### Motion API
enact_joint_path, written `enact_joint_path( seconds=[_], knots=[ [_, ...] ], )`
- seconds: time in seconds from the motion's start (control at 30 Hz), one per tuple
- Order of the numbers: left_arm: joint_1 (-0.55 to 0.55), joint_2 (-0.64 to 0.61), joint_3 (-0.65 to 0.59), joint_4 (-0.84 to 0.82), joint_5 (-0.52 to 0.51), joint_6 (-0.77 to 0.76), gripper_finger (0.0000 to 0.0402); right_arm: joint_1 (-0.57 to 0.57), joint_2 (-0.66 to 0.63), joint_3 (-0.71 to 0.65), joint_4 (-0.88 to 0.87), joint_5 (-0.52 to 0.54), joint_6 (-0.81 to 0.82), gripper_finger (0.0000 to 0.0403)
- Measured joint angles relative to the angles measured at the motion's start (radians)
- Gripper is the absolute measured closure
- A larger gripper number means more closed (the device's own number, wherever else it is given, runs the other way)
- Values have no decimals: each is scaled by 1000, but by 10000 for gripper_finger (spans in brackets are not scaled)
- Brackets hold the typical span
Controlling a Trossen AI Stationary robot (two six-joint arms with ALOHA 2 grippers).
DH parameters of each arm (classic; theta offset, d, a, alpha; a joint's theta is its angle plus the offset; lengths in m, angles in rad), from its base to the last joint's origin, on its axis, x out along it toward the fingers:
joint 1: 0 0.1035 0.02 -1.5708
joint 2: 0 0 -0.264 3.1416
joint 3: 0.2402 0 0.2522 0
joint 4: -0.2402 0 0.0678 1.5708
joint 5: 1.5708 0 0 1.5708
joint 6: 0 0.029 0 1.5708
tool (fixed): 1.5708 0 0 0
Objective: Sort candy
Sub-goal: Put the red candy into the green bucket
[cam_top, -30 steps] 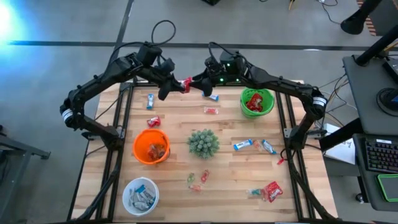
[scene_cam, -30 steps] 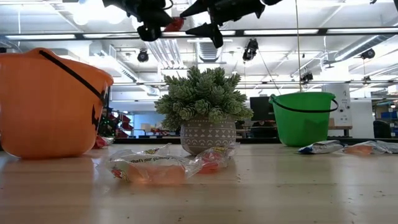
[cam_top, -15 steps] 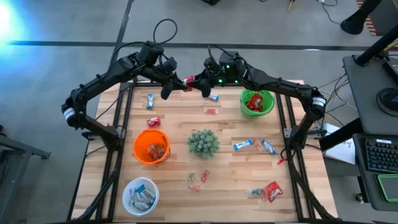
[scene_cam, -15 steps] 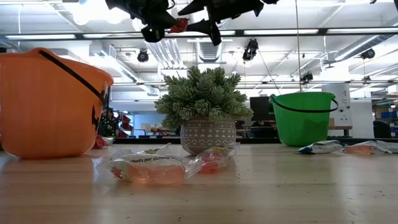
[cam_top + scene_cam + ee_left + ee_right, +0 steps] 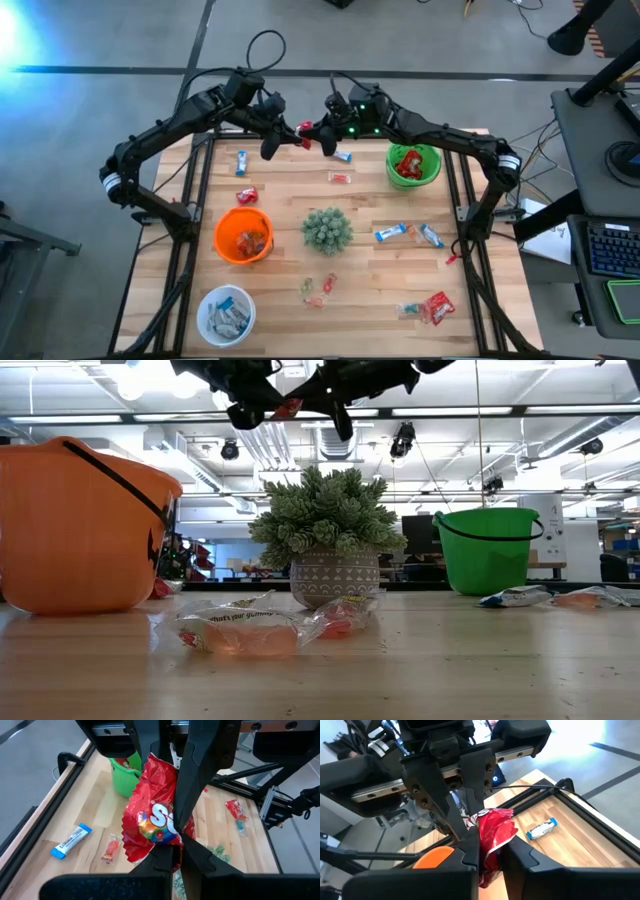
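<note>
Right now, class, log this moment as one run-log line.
stage: handover above table's far edge | left gripper: shut on red candy packet | right gripper: closing on same packet | green bucket: holds red candy

Open-plan lab, ceiling strip lights

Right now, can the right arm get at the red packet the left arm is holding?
Probably yes. The right tool is already closing around the red packet, which the left tool holds high above the table's far edge; nothing stands between them.

One camera looks straight down, one level across the table, both wrist cameras close on one red packet.
</note>
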Motion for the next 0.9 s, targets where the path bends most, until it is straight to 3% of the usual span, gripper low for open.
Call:
enact_joint_path(
  seconds=[0.27,0.7,0.9],
  knots=[
    [0,0,0,1,-1,30,389,0,-4,0,-12,-7,-3,384],
    [1,-2,0,-1,-10,33,258,-11,-47,-1,-161,-15,-51,390],
    [2,-3,1,-30,-12,50,236,-44,-84,-2,-362,20,-91,390]
  ],
)
